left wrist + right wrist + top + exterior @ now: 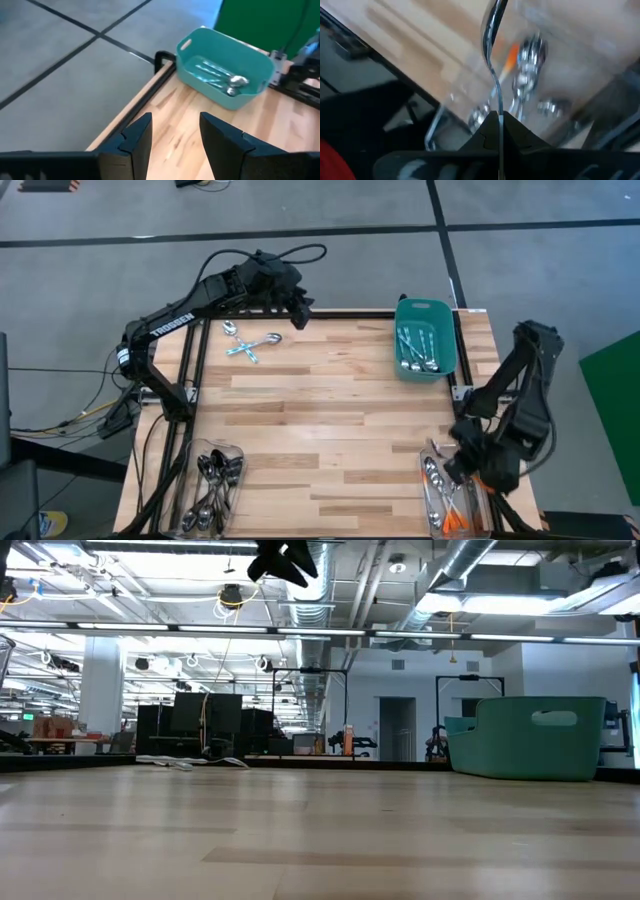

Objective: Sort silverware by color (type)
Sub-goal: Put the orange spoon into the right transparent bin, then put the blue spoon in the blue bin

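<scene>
In the high view the right gripper hangs at the lower right of the frame, over the clear bin that stands at the lower right corner of the wooden surface. Its jaws are closed on a thin metal spoon, seen in the right wrist view rising from between them, above the bin's orange-handled spoons. The left gripper is at the upper left of the frame, raised over the far edge of the surface, jaws parted and holding nothing, as the left wrist view shows. Just below and left of it in the high view, a few light blue spoons lie loose and crossed on the surface. More silverware rests in the teal tub at the upper right, and a batch of dark metal spoons fills a second clear bin at the lower left.
</scene>
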{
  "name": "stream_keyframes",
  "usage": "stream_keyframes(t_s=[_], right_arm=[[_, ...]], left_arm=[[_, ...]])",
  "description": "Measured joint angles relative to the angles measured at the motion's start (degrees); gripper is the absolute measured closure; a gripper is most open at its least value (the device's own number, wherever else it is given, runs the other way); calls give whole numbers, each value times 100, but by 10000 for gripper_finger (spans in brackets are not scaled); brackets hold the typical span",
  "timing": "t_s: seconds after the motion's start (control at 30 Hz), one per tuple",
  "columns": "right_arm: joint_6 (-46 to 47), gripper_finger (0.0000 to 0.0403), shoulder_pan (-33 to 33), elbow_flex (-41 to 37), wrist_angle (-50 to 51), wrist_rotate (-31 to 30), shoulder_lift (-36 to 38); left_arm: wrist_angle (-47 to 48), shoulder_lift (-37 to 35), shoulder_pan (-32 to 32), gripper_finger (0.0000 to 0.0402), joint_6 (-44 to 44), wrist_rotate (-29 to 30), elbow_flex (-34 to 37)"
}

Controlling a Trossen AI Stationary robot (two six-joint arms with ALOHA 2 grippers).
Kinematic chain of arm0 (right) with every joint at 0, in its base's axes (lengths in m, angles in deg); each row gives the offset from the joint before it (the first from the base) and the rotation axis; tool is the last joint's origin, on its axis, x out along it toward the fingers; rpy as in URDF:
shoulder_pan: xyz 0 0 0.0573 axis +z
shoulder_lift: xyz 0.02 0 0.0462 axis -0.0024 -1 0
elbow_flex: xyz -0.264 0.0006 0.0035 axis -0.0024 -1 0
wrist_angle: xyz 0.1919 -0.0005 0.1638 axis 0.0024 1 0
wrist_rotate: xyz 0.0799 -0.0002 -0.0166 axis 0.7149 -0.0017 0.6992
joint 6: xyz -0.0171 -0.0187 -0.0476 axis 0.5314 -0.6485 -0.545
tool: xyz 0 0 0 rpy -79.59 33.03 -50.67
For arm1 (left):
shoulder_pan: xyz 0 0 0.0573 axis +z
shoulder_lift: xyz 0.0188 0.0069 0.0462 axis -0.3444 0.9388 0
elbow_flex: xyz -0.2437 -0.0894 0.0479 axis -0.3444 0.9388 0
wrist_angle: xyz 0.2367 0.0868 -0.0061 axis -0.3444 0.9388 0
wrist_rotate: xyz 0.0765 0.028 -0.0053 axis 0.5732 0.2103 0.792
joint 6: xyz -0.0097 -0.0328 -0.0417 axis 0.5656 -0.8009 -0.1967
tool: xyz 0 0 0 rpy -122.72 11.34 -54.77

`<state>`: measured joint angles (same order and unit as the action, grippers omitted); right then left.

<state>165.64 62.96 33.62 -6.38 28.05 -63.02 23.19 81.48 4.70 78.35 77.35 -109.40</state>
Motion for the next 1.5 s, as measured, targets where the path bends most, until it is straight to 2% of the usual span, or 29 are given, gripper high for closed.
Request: stream_keyframes(t_s=[0.17, 0.33, 0.6, 0.73, 0.9, 1.07, 1.27, 1.5], right_arm=[[-43, 379, 147, 0, -413, 474, -531], [19, 333, 171, 0, -761, 753, -921], [66, 234, 13, 0, -1009, 780, -974], [-148, 202, -226, 0, -859, 502, -747], [-816, 200, -707, 0, -724, -516, -324], [-1822, 214, -1447, 0, -724, -1026, 90], [-3185, 227, -2587, 0, -768, -1014, 418], [-4148, 232, -3713, 0, -1031, -505, 565]], left_arm=[[-2, 0, 93, 251, 2, 243, 0], [134, 0, 284, 251, -50, 256, 0], [1008, 4, 527, 251, -127, 291, 0], [1017, -7, 560, 251, -78, 294, 279], [1042, 4, 778, 251, -373, -187, 1194], [1009, 7, 1052, 251, -977, -33, 2325], [183, 7, 1473, 251, -619, -425, 3491], [20, 7, 1897, 251, -689, -262, 4023]])
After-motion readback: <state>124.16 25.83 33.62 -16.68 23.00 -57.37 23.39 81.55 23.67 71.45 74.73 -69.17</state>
